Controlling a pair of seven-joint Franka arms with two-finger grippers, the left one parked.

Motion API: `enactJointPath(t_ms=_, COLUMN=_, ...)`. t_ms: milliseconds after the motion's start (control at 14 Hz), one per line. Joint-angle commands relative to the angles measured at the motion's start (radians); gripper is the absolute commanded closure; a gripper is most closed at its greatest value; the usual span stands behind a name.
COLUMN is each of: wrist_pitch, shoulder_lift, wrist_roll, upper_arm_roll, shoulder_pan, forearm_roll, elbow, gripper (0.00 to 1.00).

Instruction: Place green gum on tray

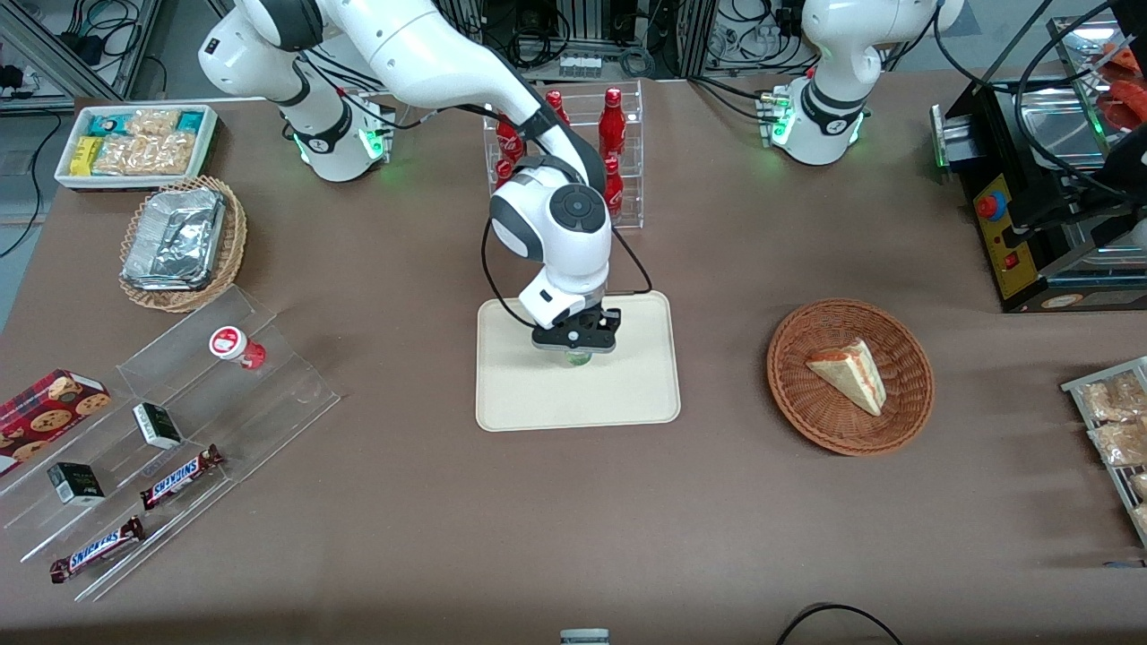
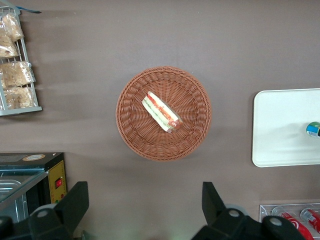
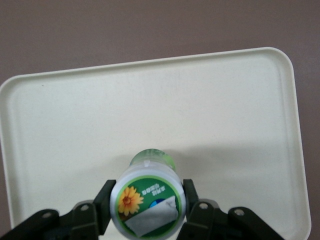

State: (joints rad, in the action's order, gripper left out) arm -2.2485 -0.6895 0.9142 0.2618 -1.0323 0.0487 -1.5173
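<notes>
The green gum [image 3: 148,202] is a small green bottle whose white lid bears a green label with a yellow flower. My right gripper [image 3: 148,199] is shut on it, with its black fingers [image 3: 104,204] pressed against both sides of the lid. It holds the bottle upright over the middle of the cream-beige tray [image 3: 225,115]. In the front view the gripper [image 1: 576,344] is low over the tray [image 1: 627,394], and only the gum's green base [image 1: 578,359] shows under it. I cannot tell whether the base touches the tray. The left wrist view shows the tray [image 2: 280,130] and the gum [image 2: 313,129].
A similar red gum bottle [image 1: 237,346] stands on a clear stepped stand with chocolate bars, toward the working arm's end. A clear rack of red soda bottles [image 1: 611,152] stands farther from the front camera than the tray. A wicker basket [image 1: 905,394] with a sandwich lies toward the parked arm's end.
</notes>
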Motion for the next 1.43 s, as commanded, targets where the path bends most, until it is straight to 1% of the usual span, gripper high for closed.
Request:
enactJointPath(t_ms=0, wrist_pitch=-0.034, shoulder_lift=-0.019, wrist_roll=-0.012, upper_arm_roll=0.002, shoulder_pan=-0.009, forearm_roll=0.033, elbow=-0.018, gripper=1.00)
enactJointPath(t_ms=357, wrist_pitch=-0.056, shoulder_lift=-0.038, wrist_roll=-0.002, upper_arm_roll=-0.002, shoulder_pan=-0.014, forearm_roll=0.036, elbow=-0.031, gripper=1.00)
enactJointPath(t_ms=429, wrist_pitch=-0.056, shoulder_lift=-0.039, wrist_roll=-0.002, upper_arm_roll=-0.007, shoulder_pan=-0.011, forearm_roll=0.036, elbow=-0.031, gripper=0.92)
enactJointPath(t_ms=500, wrist_pitch=-0.054, shoulder_lift=-0.038, wrist_roll=-0.003, upper_arm_roll=-0.009, shoulder_pan=-0.011, forearm_roll=0.037, elbow=-0.031, gripper=0.32)
enactJointPath(t_ms=571, wrist_pitch=-0.051, shoulder_lift=-0.035, wrist_roll=-0.003, upper_arm_roll=-0.009, shoulder_pan=-0.008, forearm_roll=0.037, elbow=-0.031, gripper=0.00)
enactJointPath(t_ms=786, wrist_pitch=-0.036, shoulder_lift=-0.006, wrist_roll=-0.018, upper_arm_roll=-0.009, shoulder_pan=0.006, forearm_roll=0.037, elbow=-0.029, gripper=0.00)
enactJointPath(t_ms=929, wrist_pitch=0.045, shoulder_lift=0.069, wrist_roll=-0.029, upper_arm_roll=-0.006, shoulder_pan=0.021, forearm_roll=0.037, elbow=-0.029, gripper=0.00)
enactJointPath(t_ms=1143, wrist_pitch=0.235, shoulder_lift=0.249, wrist_roll=-0.168, upper_arm_roll=-0.007, shoulder_pan=0.105, forearm_roll=0.037, elbow=-0.059, gripper=0.00)
enactJointPath(t_ms=1357, wrist_pitch=0.297, shoulder_lift=0.471, wrist_roll=-0.332, upper_arm_roll=-0.007, shoulder_pan=0.208, forearm_roll=0.037, elbow=-0.202, gripper=0.00)
